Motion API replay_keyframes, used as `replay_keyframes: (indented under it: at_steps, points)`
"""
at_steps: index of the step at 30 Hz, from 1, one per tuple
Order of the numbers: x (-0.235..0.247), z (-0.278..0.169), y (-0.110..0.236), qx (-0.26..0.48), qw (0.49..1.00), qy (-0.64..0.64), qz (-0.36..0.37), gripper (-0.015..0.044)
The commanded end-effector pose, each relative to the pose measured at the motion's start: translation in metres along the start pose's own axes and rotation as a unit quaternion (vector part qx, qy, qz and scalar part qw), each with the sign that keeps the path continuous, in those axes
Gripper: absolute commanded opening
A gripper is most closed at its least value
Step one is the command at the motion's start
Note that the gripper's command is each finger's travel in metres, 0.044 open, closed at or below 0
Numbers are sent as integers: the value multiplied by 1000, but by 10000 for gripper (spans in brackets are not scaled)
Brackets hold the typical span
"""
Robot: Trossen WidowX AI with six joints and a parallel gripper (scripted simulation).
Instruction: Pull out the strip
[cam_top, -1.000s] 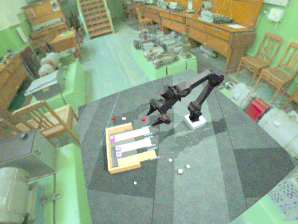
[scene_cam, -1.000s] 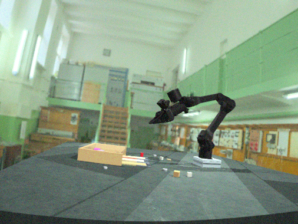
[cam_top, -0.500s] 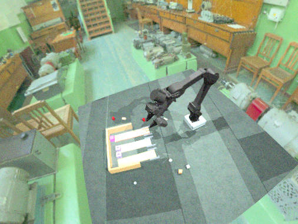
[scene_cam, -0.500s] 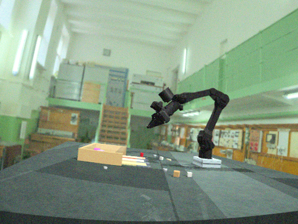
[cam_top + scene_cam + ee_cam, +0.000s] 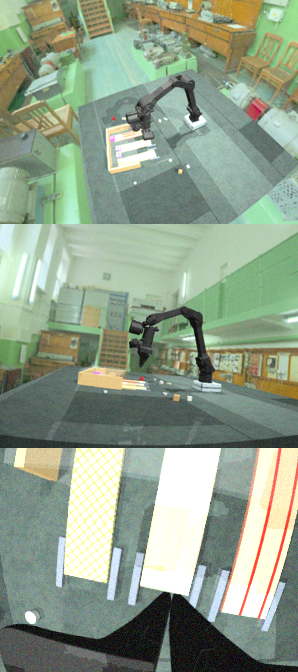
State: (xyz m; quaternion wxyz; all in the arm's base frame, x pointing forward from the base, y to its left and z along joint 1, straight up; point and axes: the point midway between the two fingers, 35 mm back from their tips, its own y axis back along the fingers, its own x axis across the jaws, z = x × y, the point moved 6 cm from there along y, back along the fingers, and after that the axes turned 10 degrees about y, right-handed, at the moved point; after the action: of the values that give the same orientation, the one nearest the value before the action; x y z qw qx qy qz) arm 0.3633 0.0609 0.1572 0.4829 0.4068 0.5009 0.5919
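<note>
My gripper (image 5: 148,138) (image 5: 142,366) (image 5: 170,599) is shut, with nothing between its tips, and hangs above the outer ends of the strips. In the wrist view its tips appear just below the end of the plain pale strip (image 5: 180,523) (image 5: 135,145). The yellow cross-hatched strip (image 5: 93,513) (image 5: 141,155) lies to its left, the red-lined strip (image 5: 250,568) (image 5: 126,136) to its right. Two purple marked cubes, one (image 5: 118,148) at the plain strip's inner end and another (image 5: 118,155) beside it, sit inside; their labels are unreadable. A magenta cube (image 5: 112,138) is at the red-lined strip's inner end.
A wooden tray wall (image 5: 125,168) (image 5: 100,383) surrounds the cubes. Thin blue-grey rails (image 5: 114,573) flank the strip ends. An orange cube (image 5: 180,171) (image 5: 176,397), a white cube (image 5: 188,166) (image 5: 189,398) and a red piece (image 5: 113,118) (image 5: 142,378) lie outside the tray.
</note>
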Motion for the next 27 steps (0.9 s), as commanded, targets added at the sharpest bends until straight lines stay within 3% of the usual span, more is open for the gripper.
replay_keyframes:
  at_steps: [1,27]
  points:
    - [-3,12,-19,66,998,-17,-2,0]
    - [-1,9,-52,66,998,-17,-2,0]
